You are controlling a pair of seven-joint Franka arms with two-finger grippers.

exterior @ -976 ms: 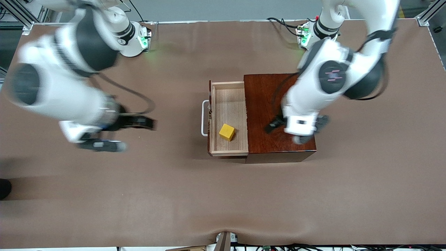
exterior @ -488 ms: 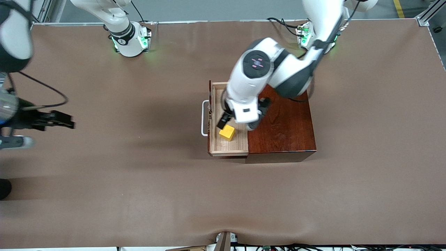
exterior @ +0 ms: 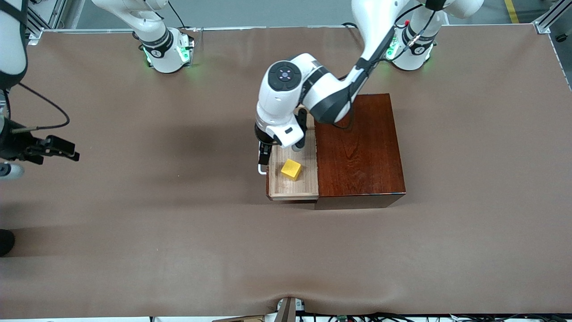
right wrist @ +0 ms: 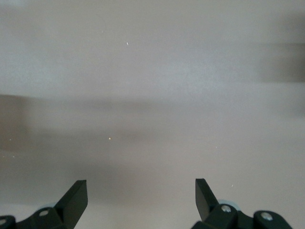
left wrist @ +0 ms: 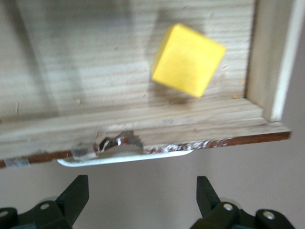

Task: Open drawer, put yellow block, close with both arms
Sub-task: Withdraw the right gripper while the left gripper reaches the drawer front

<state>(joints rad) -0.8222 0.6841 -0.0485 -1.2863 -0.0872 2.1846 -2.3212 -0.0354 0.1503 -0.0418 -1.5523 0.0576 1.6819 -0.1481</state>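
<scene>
The drawer (exterior: pixel 292 185) stands pulled out of the dark mahogany box (exterior: pixel 357 143), toward the right arm's end of the table. The yellow block (exterior: pixel 291 169) lies in its pale tray, and shows in the left wrist view (left wrist: pixel 188 59). My left gripper (exterior: pixel 263 155) is open and empty, just over the drawer's front and its white handle (exterior: pixel 260 170). In the left wrist view the handle (left wrist: pixel 124 157) lies just ahead of that gripper (left wrist: pixel 142 195). My right gripper (exterior: pixel 62 152) is open and empty over bare table at the right arm's end; in its wrist view it (right wrist: pixel 141 198) has only table under it.
The brown table mat (exterior: pixel 178 232) lies bare around the box. The two green-lit arm bases (exterior: pixel 167 53) (exterior: pixel 409 49) stand along the table's edge farthest from the front camera. Cables run along the nearest edge (exterior: pixel 290 311).
My left arm has swung from over the box top across the open drawer to its handle. My right arm has drawn away to the table's right-arm end.
</scene>
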